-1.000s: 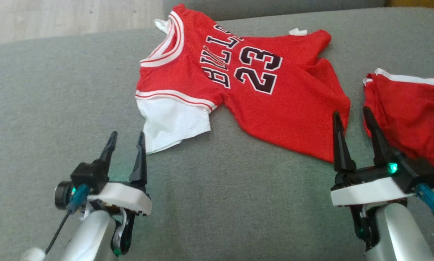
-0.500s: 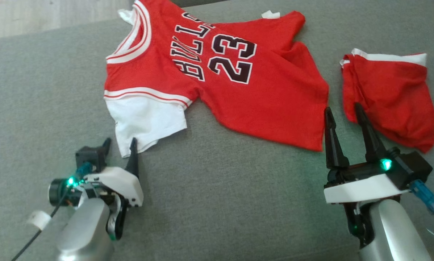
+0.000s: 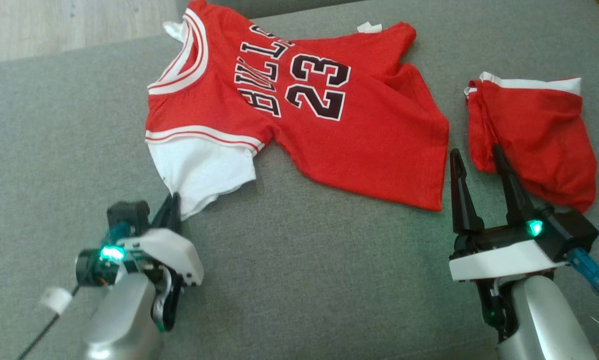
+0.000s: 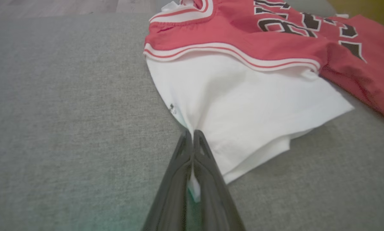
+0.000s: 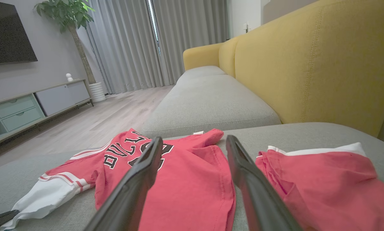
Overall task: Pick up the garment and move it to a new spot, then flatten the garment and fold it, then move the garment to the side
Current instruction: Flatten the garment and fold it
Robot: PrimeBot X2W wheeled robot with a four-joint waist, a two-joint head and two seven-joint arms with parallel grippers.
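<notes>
The garment, a red jersey (image 3: 369,145) with "BULLS 23" and a white sleeve (image 3: 204,165), lies spread on the grey sofa cushion (image 3: 299,280). My left gripper (image 3: 174,201) is at the sleeve's near corner and is shut on it. In the left wrist view the fingers (image 4: 192,134) pinch the white fabric (image 4: 243,96), which puckers at the tips. My right gripper (image 3: 476,152) stands open just off the jersey's hem at the right, holding nothing. In the right wrist view its fingers (image 5: 193,140) frame the jersey (image 5: 185,186).
Red shorts (image 3: 534,135) with a white waistband lie right of the jersey, beside my right fingers, also seen as red cloth (image 5: 323,183). A yellow backrest (image 5: 307,64) rises behind. Wooden floor (image 5: 115,112) and a low cabinet (image 5: 35,106) lie beyond the cushion edge.
My left gripper moved down to the white sleeve and closed on its corner. The right gripper stayed open. The head camera shifted slightly.
</notes>
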